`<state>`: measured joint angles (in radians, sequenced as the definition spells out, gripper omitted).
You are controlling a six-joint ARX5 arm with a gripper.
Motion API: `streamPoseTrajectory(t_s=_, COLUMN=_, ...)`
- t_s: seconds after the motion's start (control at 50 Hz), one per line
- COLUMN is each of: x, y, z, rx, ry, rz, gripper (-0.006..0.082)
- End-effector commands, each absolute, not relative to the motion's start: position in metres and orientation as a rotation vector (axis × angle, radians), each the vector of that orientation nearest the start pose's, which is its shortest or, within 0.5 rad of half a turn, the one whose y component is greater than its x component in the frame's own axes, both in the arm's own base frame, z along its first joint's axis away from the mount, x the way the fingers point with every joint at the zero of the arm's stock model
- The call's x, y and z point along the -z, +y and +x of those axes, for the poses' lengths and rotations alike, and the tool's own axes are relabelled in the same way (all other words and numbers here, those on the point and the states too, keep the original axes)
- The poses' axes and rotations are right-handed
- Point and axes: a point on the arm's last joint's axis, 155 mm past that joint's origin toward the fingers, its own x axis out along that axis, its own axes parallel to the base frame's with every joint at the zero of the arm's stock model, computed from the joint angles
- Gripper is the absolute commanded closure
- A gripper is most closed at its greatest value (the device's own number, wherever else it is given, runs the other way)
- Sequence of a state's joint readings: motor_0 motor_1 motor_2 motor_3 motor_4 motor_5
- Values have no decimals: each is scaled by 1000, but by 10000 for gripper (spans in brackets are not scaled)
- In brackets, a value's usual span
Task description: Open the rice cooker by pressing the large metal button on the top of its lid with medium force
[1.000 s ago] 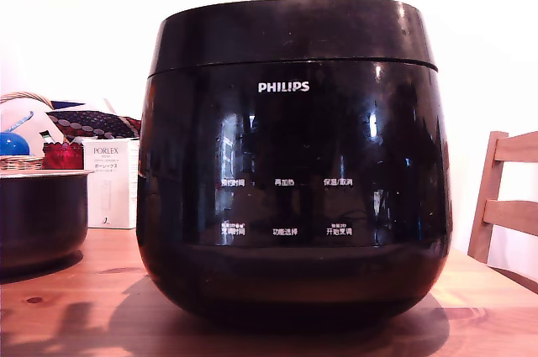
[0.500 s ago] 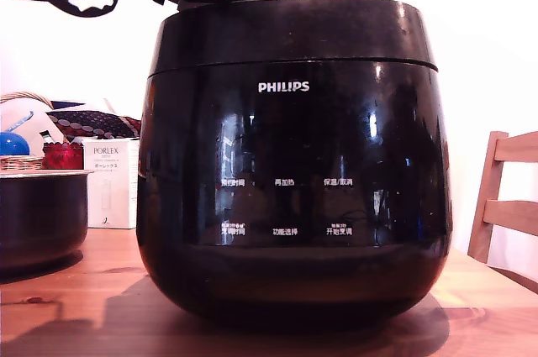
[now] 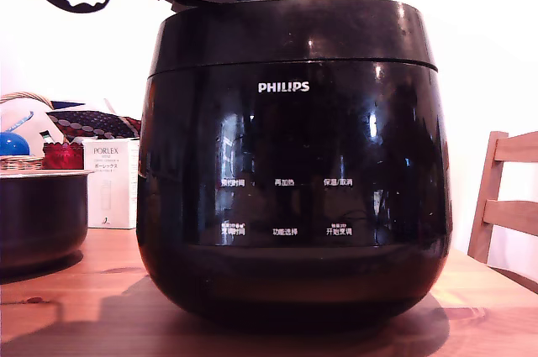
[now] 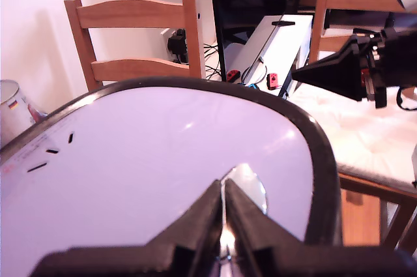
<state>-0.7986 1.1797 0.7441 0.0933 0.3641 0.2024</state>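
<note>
End effector poised over the button, lid still down.

The end effector (image 4: 223, 208), fingers pressed together and holding nothing, sits just above the shiny button (image 4: 247, 186) on the lid (image 4: 163, 153); best to drive straight down on the button's centre, firmly, not sliding off. The cooker (image 3: 294, 206) stands on the table (image 3: 67, 315). Contact is hard to judge; the exterior view hides the lid's top and fingertips.

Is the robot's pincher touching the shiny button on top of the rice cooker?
Cannot tell. In the wrist view the shut gripper points at the metal button on the lid, but its own fingers hide any contact. The exterior view cannot see the lid's top.
</note>
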Motion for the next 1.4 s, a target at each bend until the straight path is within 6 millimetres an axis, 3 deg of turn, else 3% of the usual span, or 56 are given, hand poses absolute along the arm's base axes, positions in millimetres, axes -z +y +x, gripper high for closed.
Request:
streamPoseTrajectory(t_s=0.0, x=-192, y=-325, z=222, rx=1191, ry=313, rz=290, gripper=791)
streamPoseTrajectory(t_s=0.34, x=-179, y=-321, z=224, rx=1172, ry=350, rz=326, gripper=791)
streamPoseTrajectory(t_s=0.72, x=-151, y=-320, z=223, rx=1181, ry=432, rz=367, gripper=791)
streamPoseTrajectory(t_s=1.38, x=-129, y=-306, z=223, rx=1142, ry=514, rz=440, gripper=791)
